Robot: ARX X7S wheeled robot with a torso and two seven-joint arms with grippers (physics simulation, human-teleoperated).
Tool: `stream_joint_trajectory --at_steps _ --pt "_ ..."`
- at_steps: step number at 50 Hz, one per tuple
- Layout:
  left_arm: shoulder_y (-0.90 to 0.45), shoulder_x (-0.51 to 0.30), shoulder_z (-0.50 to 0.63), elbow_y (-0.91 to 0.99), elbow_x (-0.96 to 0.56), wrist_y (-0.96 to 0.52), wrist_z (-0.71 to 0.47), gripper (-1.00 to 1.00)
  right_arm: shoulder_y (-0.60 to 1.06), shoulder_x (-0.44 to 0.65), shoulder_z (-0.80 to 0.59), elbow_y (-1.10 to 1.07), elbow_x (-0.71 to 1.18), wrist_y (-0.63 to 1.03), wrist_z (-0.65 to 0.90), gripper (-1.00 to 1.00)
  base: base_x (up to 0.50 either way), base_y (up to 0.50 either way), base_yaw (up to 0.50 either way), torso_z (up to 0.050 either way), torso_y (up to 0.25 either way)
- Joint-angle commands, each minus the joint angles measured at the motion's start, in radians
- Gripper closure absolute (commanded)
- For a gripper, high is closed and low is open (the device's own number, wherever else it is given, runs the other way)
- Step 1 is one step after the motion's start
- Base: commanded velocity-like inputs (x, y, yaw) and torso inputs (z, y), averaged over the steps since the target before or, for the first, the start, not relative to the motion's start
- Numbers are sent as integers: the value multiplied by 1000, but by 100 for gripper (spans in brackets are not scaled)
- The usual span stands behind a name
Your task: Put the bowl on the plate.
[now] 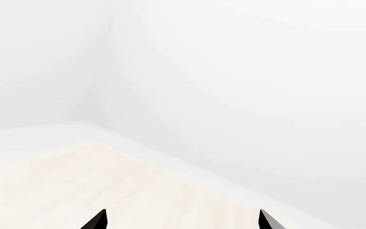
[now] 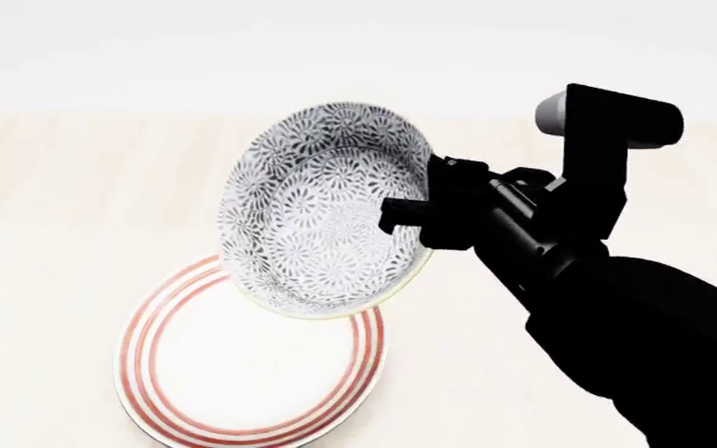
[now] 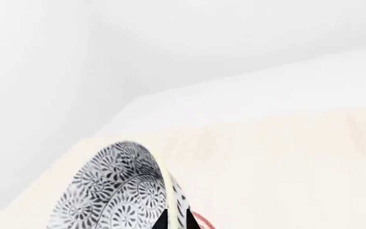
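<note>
The bowl [image 2: 324, 213], white with a dense grey-blue floral pattern, hangs tilted in the air with its inside turned toward the head camera. My right gripper [image 2: 418, 217] is shut on the bowl's right rim. Below it the plate [image 2: 249, 373], white with red rings, lies flat on the pale table, its far part hidden behind the bowl. In the right wrist view the bowl [image 3: 116, 191] stands on edge, its rim pinched between the right gripper's [image 3: 177, 222] two dark fingertips, and a red sliver of the plate [image 3: 200, 221] shows beside them. My left gripper [image 1: 181, 220] is open over bare table.
The pale wooden table [image 2: 60, 215] runs to a white wall at the back. My right arm [image 2: 633, 317] fills the lower right of the head view. The left wrist view shows the table's far edge [image 1: 189, 171] and a white corner of the room.
</note>
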State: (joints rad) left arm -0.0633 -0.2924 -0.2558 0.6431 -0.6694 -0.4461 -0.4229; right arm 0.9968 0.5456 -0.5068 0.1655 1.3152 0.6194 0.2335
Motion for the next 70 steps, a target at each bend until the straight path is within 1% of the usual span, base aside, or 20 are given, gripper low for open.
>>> stream_joint_trajectory --at_steps 1,3,7,12,19,26,34,40,45,48,50,60,66,70 --pt "2 -4 -2 2 -9 0 -4 -100 43 -87 36 185 49 -11 -62 100 0 0 0 0 0" --pt "-2 -4 -1 -6 -10 2 -2 -100 65 -120 40 281 60 -15 -96 100 0 0 0 0 0" --pt "-5 -3 7 -14 -5 5 -2 -100 101 -163 28 399 39 -35 -161 100 0 0 0 0 3" --pt "-3 -4 -2 -15 -13 8 -4 -100 123 -199 23 495 29 -53 -201 100 0 0 0 0 0" --pt "8 -6 -7 -5 -21 10 -7 -100 121 -224 -1 565 -11 -87 -234 100 0 0 0 0 0" --pt "14 -9 -13 1 -32 8 -13 -100 146 -267 -32 671 -47 -107 -299 100 0 0 0 0 0" --pt "18 -11 -16 7 -40 6 -21 -100 198 -336 -89 826 -100 -113 -409 100 0 0 0 0 1" --pt "19 -11 -12 9 -43 5 -24 -100 215 -361 -110 876 -121 -119 -450 100 0 0 0 0 0" --pt "22 -13 -13 14 -47 5 -27 -100 244 -398 -125 971 -141 -141 -506 100 0 0 0 0 0" --pt "21 -16 -17 15 -52 5 -29 -100 280 -441 -136 1102 -161 -169 -575 100 0 0 0 0 0" --pt "19 -17 -19 13 -56 5 -30 -100 283 -457 -139 1141 -176 -180 -595 100 0 0 0 0 0" --pt "21 -18 -21 11 -64 8 -33 -100 252 -478 -80 1142 -279 -169 -602 100 0 0 0 0 1" --pt "21 -18 -16 11 -66 8 -35 -100 235 -495 2 1143 -365 -155 -622 100 0 0 0 0 0" --pt "22 -18 -18 11 -68 10 -36 -100 236 -510 81 1143 -446 -147 -640 100 0 0 0 0 0"
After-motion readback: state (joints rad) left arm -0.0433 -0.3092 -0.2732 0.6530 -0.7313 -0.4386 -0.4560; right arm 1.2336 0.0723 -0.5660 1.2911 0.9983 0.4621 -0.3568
